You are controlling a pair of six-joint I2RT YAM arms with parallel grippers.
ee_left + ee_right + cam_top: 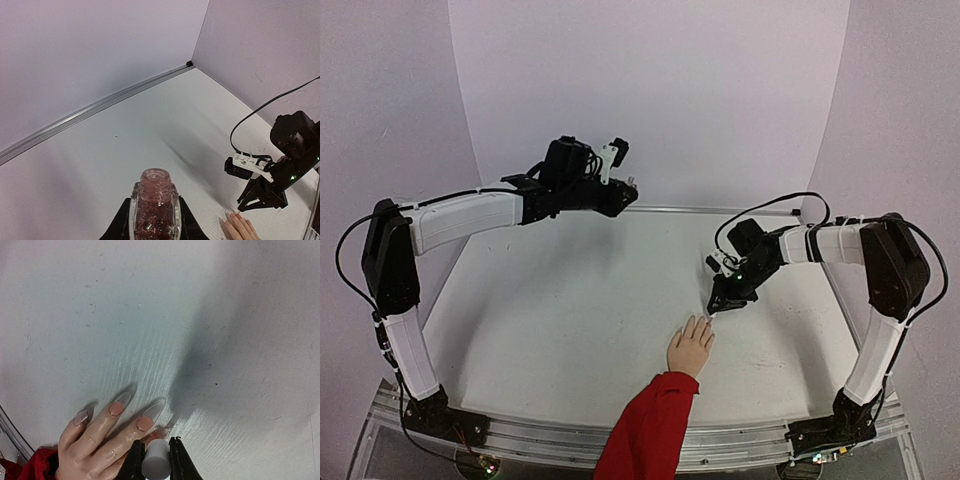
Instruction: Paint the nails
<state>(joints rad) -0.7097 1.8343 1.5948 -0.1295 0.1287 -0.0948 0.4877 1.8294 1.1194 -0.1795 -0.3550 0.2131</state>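
A pale mannequin hand [691, 347] with a red sleeve [648, 430] lies palm down at the table's front middle. Its long nails [149, 414] show in the right wrist view, and its fingertips show in the left wrist view [239, 227]. My right gripper [723, 302] is shut on a white brush cap [156, 464], held right over the fingertips, the brush tip at a nail. My left gripper [616, 196] is shut on an open pinkish glitter polish bottle [155, 207], held up high near the back wall.
The white table [570, 320] has a metal rail [720, 210] along the back and lilac walls around. The right arm's black cable [765, 210] loops above its wrist.
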